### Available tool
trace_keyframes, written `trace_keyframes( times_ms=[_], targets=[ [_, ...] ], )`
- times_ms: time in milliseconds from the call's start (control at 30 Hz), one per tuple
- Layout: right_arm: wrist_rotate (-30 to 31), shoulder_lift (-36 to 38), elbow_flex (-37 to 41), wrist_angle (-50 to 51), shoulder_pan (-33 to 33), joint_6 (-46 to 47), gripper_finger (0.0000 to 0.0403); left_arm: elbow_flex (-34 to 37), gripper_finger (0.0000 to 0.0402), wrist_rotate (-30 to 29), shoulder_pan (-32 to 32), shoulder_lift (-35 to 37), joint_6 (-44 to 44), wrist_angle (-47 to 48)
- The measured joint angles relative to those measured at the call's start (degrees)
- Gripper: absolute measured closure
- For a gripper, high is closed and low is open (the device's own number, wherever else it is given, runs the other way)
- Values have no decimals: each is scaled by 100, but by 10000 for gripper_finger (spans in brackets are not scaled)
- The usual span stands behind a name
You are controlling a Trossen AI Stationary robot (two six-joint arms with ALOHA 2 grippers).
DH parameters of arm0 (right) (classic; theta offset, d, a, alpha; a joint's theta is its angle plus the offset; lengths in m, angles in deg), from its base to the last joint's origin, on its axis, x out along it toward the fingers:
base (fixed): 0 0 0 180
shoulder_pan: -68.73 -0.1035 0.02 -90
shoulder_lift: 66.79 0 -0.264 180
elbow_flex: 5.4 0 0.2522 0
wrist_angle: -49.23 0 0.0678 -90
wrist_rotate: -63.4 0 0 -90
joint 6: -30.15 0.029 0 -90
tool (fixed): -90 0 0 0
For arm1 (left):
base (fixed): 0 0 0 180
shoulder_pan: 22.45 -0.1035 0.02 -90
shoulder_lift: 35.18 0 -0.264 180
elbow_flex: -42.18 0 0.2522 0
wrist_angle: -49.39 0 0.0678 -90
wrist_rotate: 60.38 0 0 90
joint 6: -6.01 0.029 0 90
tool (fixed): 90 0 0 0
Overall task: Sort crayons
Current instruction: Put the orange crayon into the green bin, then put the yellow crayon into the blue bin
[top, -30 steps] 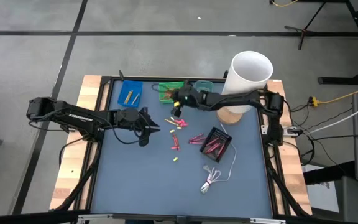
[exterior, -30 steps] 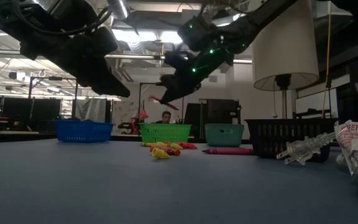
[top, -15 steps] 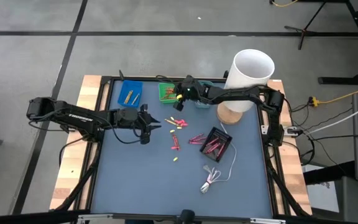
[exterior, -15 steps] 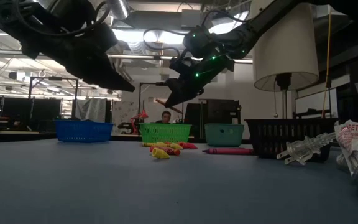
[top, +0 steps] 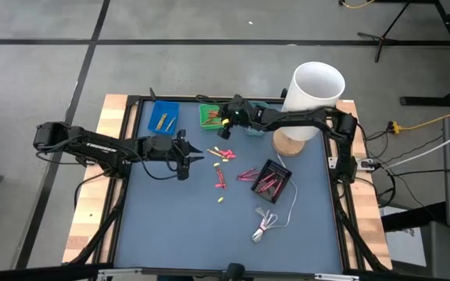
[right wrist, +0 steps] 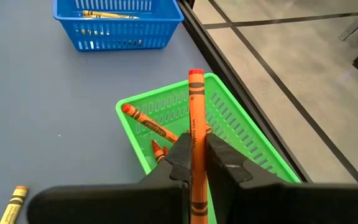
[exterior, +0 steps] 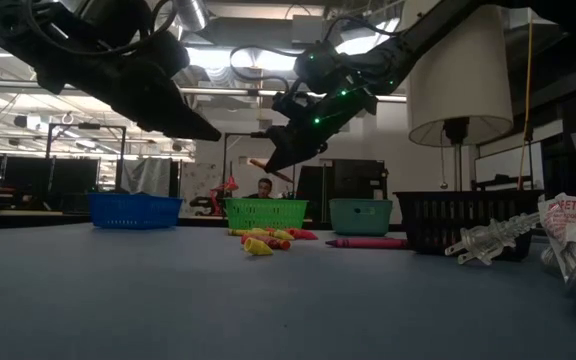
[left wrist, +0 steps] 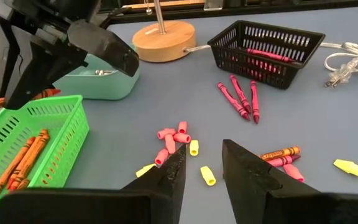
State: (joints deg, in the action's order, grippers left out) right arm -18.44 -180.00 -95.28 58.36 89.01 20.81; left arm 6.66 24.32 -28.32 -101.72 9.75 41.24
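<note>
My right gripper (right wrist: pixel 195 163) is shut on an orange crayon (right wrist: pixel 195 118) above the green basket (right wrist: pixel 253 149), which holds a few orange crayons (right wrist: pixel 146 123). In the high view it hovers at the far middle (top: pixel 223 122). My left gripper (left wrist: pixel 204 171) is open and empty. It hangs above a pile of loose pink and yellow erasers and a few crayons (left wrist: pixel 176 134) lying on the blue table top (top: pixel 223 154). More pink crayons (left wrist: pixel 241 96) lie flat beside the black basket (left wrist: pixel 266 43). My right gripper pinches the orange crayon's shaft (right wrist: pixel 196 144) between its two fingers. The crayon lies across the fingers, and its far end (right wrist: pixel 195 76) sticks out past the fingertips. The fingers slant down from the table's right side. The crayon is lifted clear above the green basket (exterior: pixel 265 213).
A blue basket (top: pixel 163 116) with yellow crayons stands left of the green one, and a teal basket (top: pixel 256 107) stands to its right. A lamp with a white shade (top: pixel 316 87) and a wooden base (top: pixel 287 145) stands at the far right. A white cable (top: pixel 268 222) lies toward the near edge.
My right gripper has gone toward the table's far edge with the orange crayon, from over the loose erasers and crayons to above the green basket, and has held still for the last half second.
</note>
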Motion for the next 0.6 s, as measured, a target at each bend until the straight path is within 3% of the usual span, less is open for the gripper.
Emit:
trace_keyframes(
  times_ms=[133,400,600],
  targets=[
    [3,0,0,0,2,-2,353,0,293,2,-69,-54,-5,-173],
    [27,0,0,1,0,1,250,0,280,96,-466,-767,-13,-922],
    [21,0,0,1,0,2,222,-71,281,531,-898,-1580,40,-1359]
  ],
)
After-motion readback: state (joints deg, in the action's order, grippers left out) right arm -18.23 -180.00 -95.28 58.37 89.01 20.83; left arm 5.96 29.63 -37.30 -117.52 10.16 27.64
